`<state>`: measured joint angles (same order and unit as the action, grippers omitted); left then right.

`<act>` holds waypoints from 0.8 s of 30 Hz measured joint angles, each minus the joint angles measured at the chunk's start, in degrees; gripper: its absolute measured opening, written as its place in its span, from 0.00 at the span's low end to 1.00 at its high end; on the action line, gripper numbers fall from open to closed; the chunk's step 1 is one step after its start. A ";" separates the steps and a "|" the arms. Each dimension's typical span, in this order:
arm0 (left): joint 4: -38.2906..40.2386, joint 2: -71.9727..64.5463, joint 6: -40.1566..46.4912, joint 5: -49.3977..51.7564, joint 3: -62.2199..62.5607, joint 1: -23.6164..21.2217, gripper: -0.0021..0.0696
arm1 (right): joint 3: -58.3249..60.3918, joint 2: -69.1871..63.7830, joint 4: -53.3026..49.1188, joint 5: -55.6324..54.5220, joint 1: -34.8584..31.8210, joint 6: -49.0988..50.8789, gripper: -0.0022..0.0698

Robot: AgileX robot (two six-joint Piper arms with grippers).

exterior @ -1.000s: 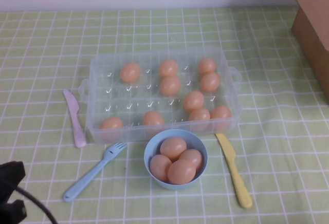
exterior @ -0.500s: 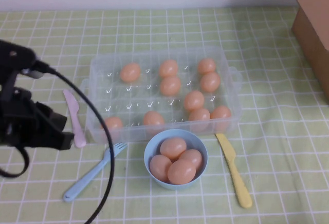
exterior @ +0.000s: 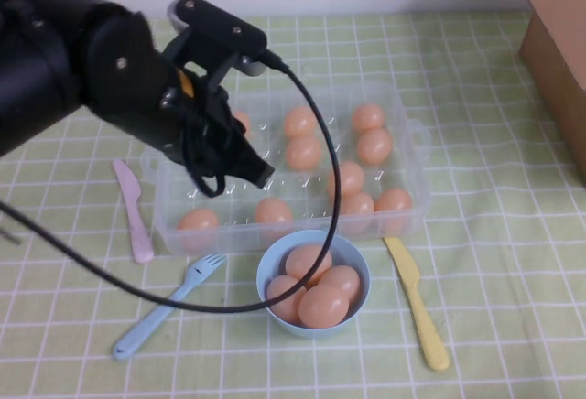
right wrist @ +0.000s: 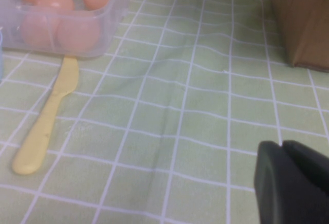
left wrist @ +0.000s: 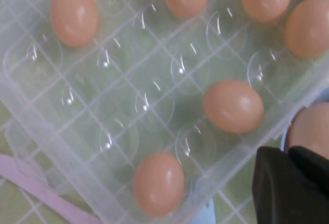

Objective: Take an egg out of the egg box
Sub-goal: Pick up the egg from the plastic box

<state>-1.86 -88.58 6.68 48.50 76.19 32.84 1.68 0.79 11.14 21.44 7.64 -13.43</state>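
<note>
The clear plastic egg box stands mid-table with several peach-orange eggs in its cells, such as one egg near its middle. My left arm reaches over the box's left half, with the left gripper shut and empty above the cells. In the left wrist view the left gripper hangs over the box's near rim, beside an egg. The right gripper is shut and empty, low over the cloth to the right of the box. It is out of the high view.
A light-blue bowl holding several eggs stands just in front of the box. A yellow knife lies to its right, a blue fork and a pink knife to its left. A cardboard box stands at the far right.
My left arm has swung from the lower left corner right and forward, now over the box's left half. The eggs, box and bowl have not moved.
</note>
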 joint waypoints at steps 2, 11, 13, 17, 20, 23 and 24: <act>-1.74 -3.13 -0.39 0.62 3.93 0.86 0.07 | 0.00 0.00 0.00 0.00 0.00 0.00 0.00; -6.53 -17.47 -2.68 0.22 17.97 2.62 0.64 | 0.00 0.00 0.00 0.00 0.00 0.00 0.00; -6.66 -19.93 -2.92 -0.84 19.90 2.62 0.70 | 0.00 0.00 0.00 0.00 0.00 0.00 0.00; -6.75 -24.66 -3.06 -3.78 22.60 2.62 0.72 | 0.00 0.00 0.00 0.00 0.00 0.00 0.00; -6.78 -27.97 -3.06 -5.48 24.15 2.62 0.73 | 0.00 0.00 0.00 0.00 0.00 0.00 0.00; -7.12 -30.49 -3.06 -6.59 24.86 2.62 0.73 | 0.00 0.00 0.00 0.00 0.00 0.00 0.00; -7.28 -31.25 -3.06 -7.04 24.95 2.51 0.73 | 0.00 0.00 0.00 0.00 0.00 0.00 0.00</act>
<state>-9.15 -119.83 3.62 41.47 101.14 35.36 1.68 0.79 11.14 21.44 7.64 -13.43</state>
